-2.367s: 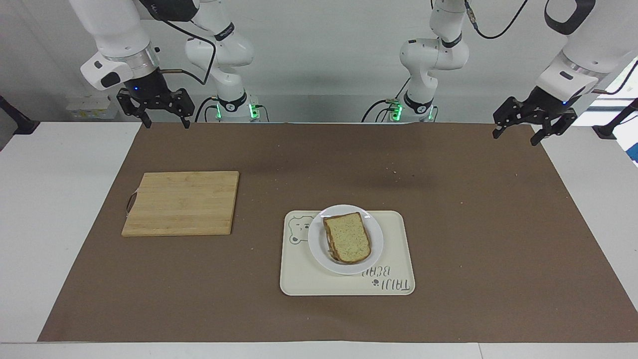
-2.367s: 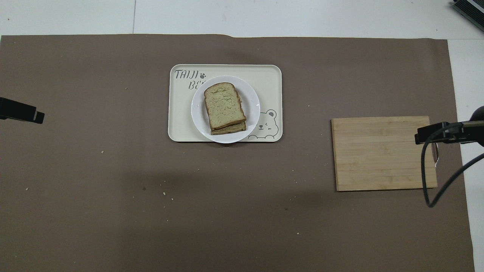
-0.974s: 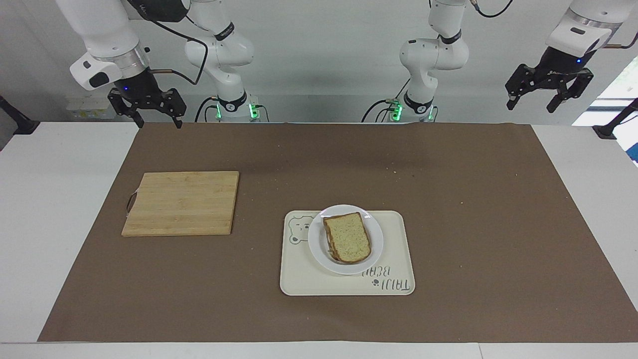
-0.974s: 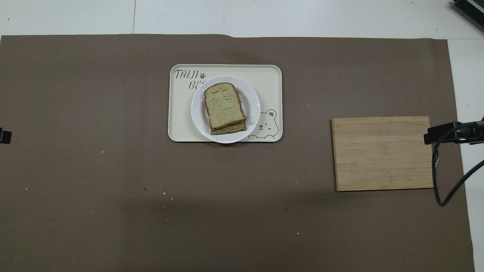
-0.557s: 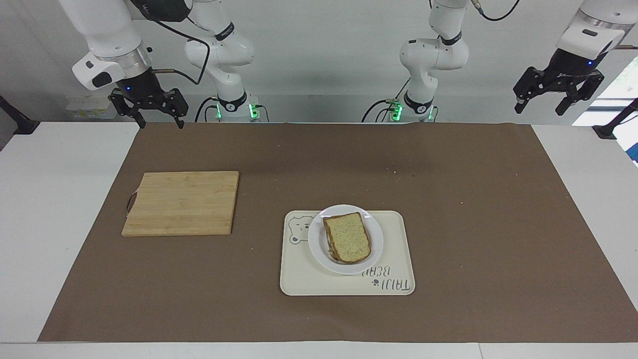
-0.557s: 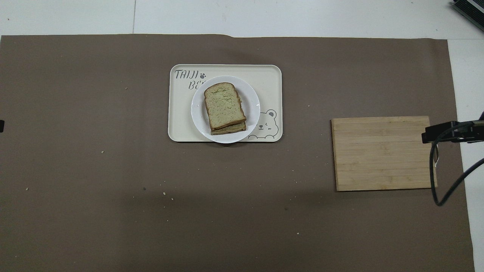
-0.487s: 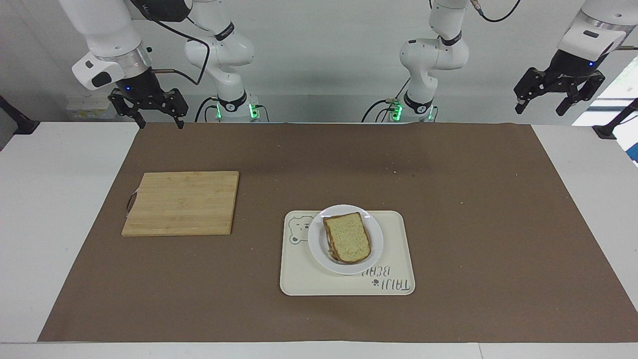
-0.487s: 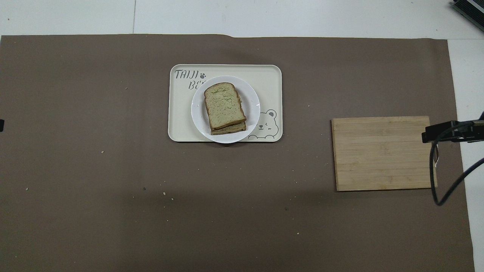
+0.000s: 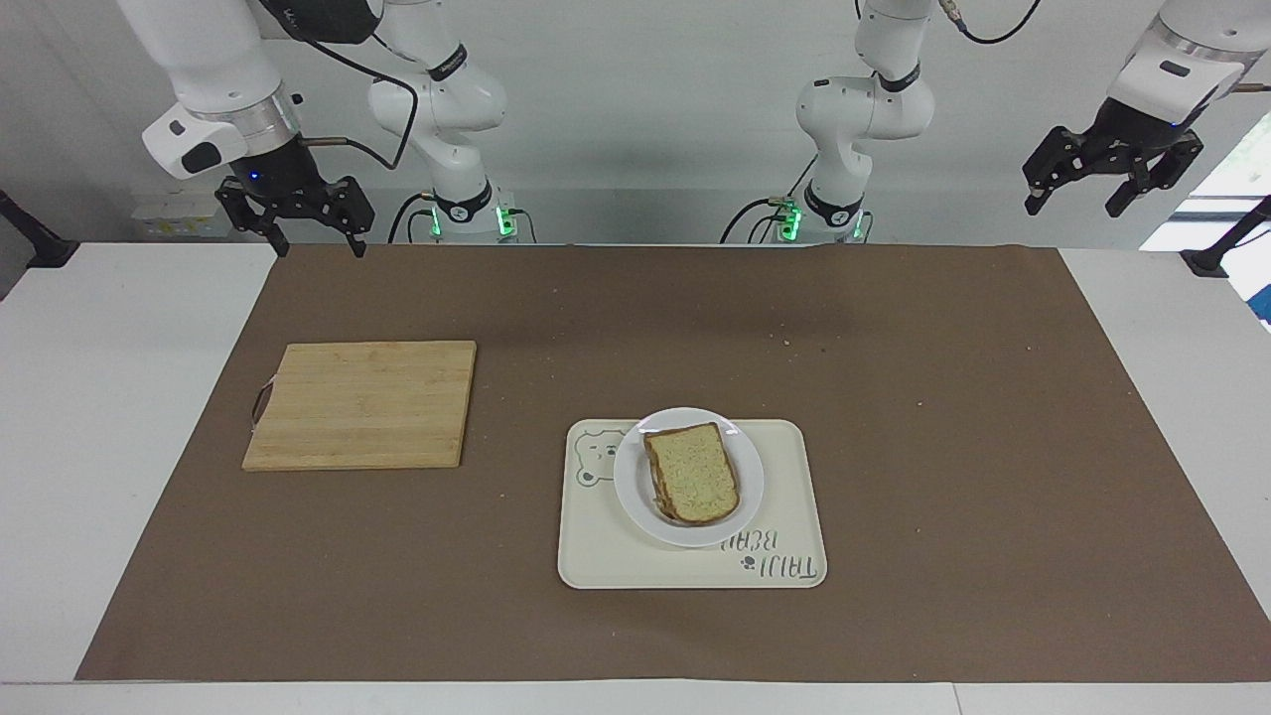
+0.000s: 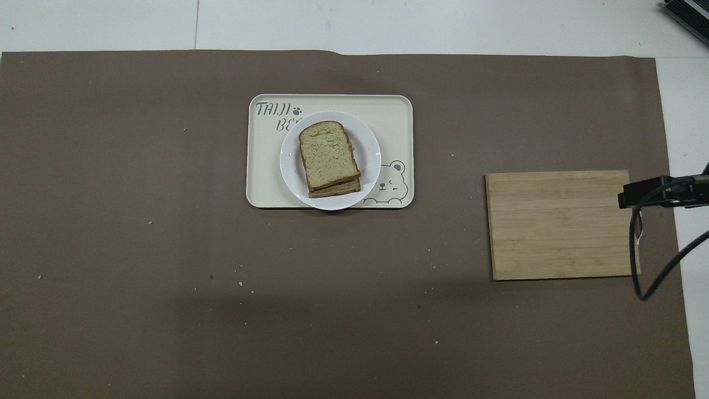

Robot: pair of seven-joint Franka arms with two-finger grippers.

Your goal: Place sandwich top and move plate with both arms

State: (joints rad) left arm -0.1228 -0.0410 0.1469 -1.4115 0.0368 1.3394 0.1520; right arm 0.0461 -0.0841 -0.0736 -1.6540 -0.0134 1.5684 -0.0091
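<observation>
The sandwich top (image 9: 695,475) (image 10: 328,154), a pale speckled slice with a brown crust, lies on another slice whose edge shows beneath it. Both rest on the small white plate (image 9: 633,487) (image 10: 370,151), which sits on the cream bear tray (image 9: 606,556) (image 10: 390,119). My right gripper (image 9: 320,243) hangs open and empty over the cutting board's edge at the right arm's end. Only a black part of it (image 10: 659,194) shows in the overhead view. My left gripper (image 9: 1072,207) is raised, open and empty, over the left arm's end of the table, out of the overhead view.
A bamboo cutting board (image 9: 362,402) (image 10: 559,224) lies bare on the brown mat (image 9: 943,447) toward the right arm's end, nearer to the robots than the tray. Crumbs dot the mat. Two smaller white arms with green lights (image 9: 452,214) stand at the robots' edge.
The left gripper has risen and drawn outward, leaving the overhead view. The right gripper has shifted slightly and now barely moves. Sandwich, plate and tray stay put.
</observation>
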